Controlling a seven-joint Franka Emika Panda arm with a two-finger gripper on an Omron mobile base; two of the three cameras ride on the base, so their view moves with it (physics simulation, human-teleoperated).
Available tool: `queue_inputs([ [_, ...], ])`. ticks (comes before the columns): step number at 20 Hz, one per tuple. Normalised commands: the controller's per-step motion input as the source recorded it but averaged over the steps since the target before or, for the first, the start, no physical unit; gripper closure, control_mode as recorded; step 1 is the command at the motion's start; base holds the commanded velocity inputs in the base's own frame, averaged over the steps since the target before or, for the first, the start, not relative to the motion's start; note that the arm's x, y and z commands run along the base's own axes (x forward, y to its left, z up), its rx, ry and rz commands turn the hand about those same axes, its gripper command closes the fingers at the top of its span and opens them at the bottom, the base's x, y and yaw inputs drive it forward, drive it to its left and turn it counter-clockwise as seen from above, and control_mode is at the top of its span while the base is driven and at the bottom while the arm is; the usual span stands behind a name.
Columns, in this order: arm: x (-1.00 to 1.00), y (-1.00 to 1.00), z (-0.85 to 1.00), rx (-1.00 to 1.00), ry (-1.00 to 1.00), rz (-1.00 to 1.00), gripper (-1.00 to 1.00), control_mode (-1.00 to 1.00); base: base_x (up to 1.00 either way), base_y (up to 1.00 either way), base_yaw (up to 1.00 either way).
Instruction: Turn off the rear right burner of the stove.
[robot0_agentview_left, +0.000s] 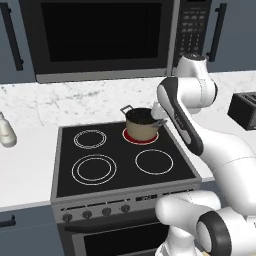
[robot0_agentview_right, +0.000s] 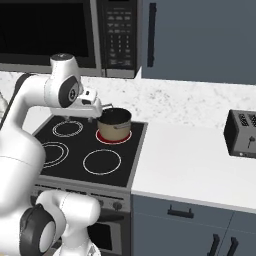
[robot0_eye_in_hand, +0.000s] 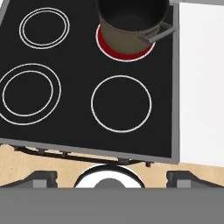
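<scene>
The jaws (robot0_eye_in_hand: 112, 175) hang high above the stove (robot0_agentview_left: 65, 150), looking down on it; only two dark tips show at the foot of the hand view, set wide apart with nothing between them, so I read them as released and empty. The rear right burner (robot0_eye_in_hand: 111, 51) glows red ahead of the jaws and slightly right, with the pot (robot0_eye_in_hand: 131, 22) sitting on it. The knobs (robot0_agentview_left: 96, 213) lie well below and behind the jaws, along the steel front strip.

The main risk is choosing the wrong knob. They form one row of near-identical dark dials, and no marking legible here says which one serves the glowing zone; turning a neighbour would light another ring and leave the red one on.

The second risk is the approach. The jaws must drop past the stove's front edge and turn to face the strip, and a poorly judged descent could strike the glass or the edge. A weak pinch could slip on the knob.
</scene>
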Motion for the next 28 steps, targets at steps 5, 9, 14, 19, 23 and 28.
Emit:
queue_inputs([
  [5, 0.00, 0.00, 0.00, 0.00, 0.00, 0.00, -1.00, -1.00, -0.02, -0.09, 0.00],
  [9, 0.00, 0.00, 0.00, 0.00, 0.00, 0.00, -1.00, -1.00, 0.00, 0.00, 0.00],
  [14, -0.18, 0.50, 0.00, -0.08, 0.00, 0.11, -1.00, -1.00, 0.00, 0.00, 0.00],
  [19, -0.67, 1.00, -0.16, -0.42, -0.02, 0.31, -1.00, -1.00, 0.00, 0.00, 0.00],
  [23, -0.76, 1.00, -0.36, -0.46, -0.01, 0.35, -1.00, -1.00, 0.00, 0.00, 0.00],
  [28, -0.77, 1.00, -0.70, -0.46, 0.00, 0.49, -1.00, -1.00, 0.00, 0.00, 0.00],
])
